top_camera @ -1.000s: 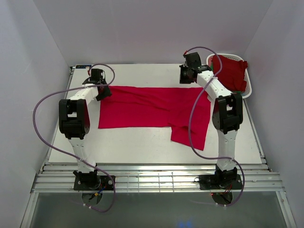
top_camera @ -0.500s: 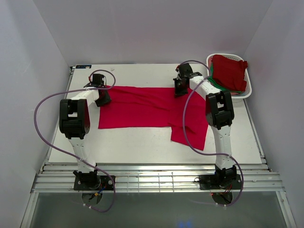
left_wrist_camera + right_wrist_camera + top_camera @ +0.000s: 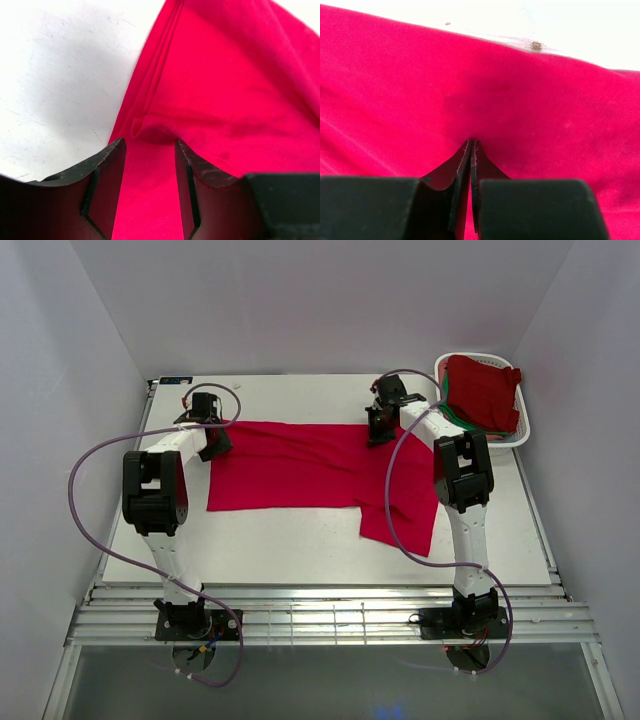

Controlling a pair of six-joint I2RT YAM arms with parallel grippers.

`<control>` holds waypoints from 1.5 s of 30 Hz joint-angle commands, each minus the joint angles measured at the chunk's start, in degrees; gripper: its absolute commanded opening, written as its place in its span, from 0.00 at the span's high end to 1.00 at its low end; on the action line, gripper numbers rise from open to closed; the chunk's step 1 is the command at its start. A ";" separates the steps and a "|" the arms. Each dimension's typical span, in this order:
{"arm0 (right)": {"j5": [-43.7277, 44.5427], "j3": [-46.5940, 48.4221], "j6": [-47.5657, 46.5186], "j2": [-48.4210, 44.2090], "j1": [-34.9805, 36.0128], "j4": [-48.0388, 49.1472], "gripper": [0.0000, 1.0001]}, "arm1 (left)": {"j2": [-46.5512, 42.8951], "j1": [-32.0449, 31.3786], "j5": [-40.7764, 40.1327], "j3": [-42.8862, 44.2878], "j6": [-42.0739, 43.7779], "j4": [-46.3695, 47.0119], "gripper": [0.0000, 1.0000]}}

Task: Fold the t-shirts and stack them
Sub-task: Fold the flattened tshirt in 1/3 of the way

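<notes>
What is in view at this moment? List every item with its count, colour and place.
spread t-shirt: one, bright red, lying flat across the middle of the table
heaped t-shirts: count unclear, dark red with a green edge at the left, piled in the basket
basket: one, white, far right corner of the table
table: one, pale grey-white, under everything
arms: two, white and black with purple cables, based at the near edge
left gripper: one, black, open over the spread t-shirt's far left corner
right gripper: one, black, shut on the spread t-shirt's far edge
</notes>
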 commanded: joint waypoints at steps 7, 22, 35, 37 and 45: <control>-0.70 -2.23 -1.37 0.51 0.22 -2.94 0.92 | -1.30 -0.20 -1.50 0.63 0.14 2.40 0.46; -0.43 -0.12 -1.11 3.50 0.49 -5.58 0.92 | -3.14 -0.20 -3.25 -1.82 1.54 2.40 1.00; 0.27 -0.83 -1.10 3.59 0.49 -5.93 0.92 | -10.08 -0.20 -4.31 -8.77 -0.12 2.58 1.00; 0.44 -1.18 -1.02 3.50 0.49 -5.93 0.92 | -11.22 -0.20 -4.57 -9.30 -0.21 2.40 1.00; 0.97 -1.79 -0.93 4.38 0.49 -6.72 0.92 | -17.11 -0.20 -6.77 -14.13 -0.04 1.88 1.00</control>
